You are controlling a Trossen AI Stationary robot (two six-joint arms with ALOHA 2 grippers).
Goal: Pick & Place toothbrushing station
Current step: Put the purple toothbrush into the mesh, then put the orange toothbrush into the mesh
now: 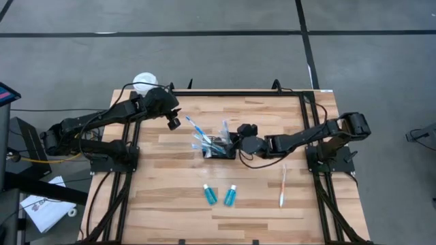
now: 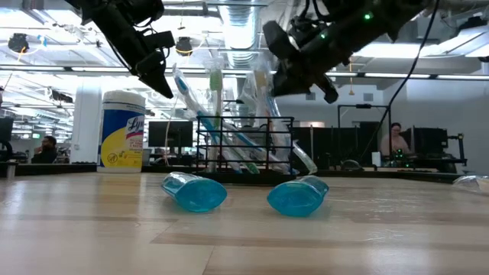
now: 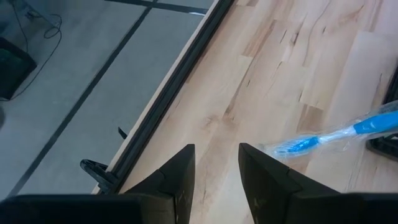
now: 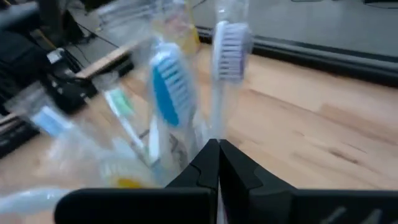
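The black wire basket [image 1: 220,148] stands near the middle of the wooden table [image 1: 170,204], upright, with several wrapped toothbrushes [image 1: 197,133] leaning out of it toward the left and the far side. In the low view the basket [image 2: 244,145] shows behind two teal tubes [image 2: 195,191], and the brushes [image 2: 216,99] fan up above its rim.

The right gripper [image 1: 238,131] hovers just beside the basket on its right, the arm reaching in from the right edge. Its fingers [image 4: 214,165] are pressed together with a wrapped toothbrush between them — brush heads in blue and white [image 4: 171,87] rise right in front of it.

The left gripper [image 1: 173,123] hangs over the table to the left of the basket, apart from it. Its fingers [image 3: 180,171] stand narrowly parted and hold nothing; a blue toothbrush [image 3: 336,134] lies beyond them over the wood.

The two tubes [image 1: 210,195] lie side by side on the near part of the table. To their right, well apart, a white and orange toothbrush [image 1: 283,185] lies alone. A round canister with a white lid [image 1: 144,83] stands at the far left corner — yellow label [image 2: 122,134] visible in the low view.
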